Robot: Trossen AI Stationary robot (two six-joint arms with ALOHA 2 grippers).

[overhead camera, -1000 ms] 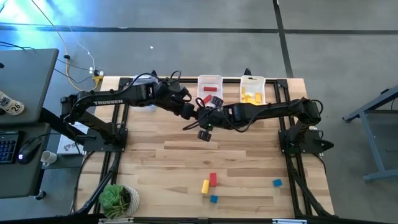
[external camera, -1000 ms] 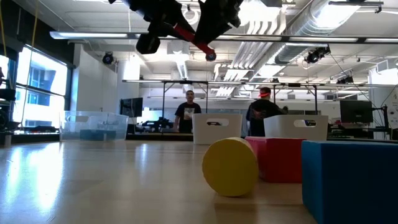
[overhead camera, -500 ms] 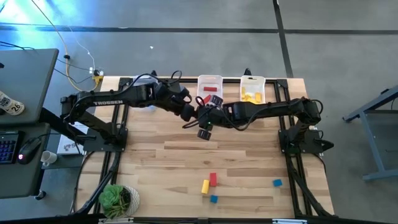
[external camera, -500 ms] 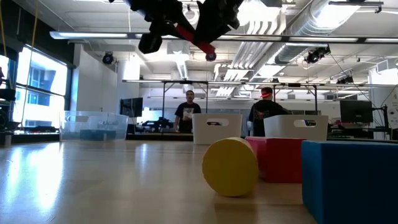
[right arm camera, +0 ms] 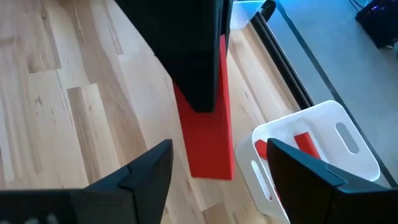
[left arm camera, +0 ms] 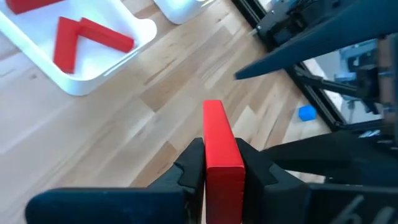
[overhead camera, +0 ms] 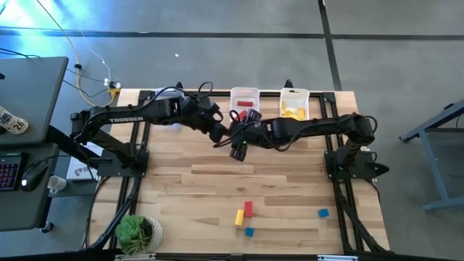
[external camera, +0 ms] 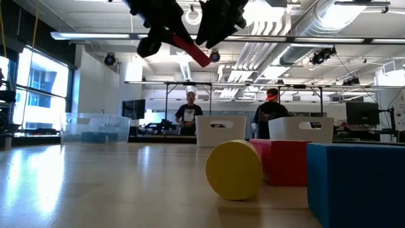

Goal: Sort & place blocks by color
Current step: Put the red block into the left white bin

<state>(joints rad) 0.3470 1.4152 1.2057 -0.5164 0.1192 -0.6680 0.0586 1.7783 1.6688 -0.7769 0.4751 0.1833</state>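
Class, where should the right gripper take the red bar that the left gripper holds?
By its free end: the red bar juts past the left gripper, whose jaws cover the other end. Bring the open right gripper in from that free side.

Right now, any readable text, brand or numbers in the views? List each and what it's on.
"TROSSEN": white letters on the left arm's upper link.
Marks on the card on the desk at the far left: too blurred to read.
Blocks, bins and both pincers: no text visible.
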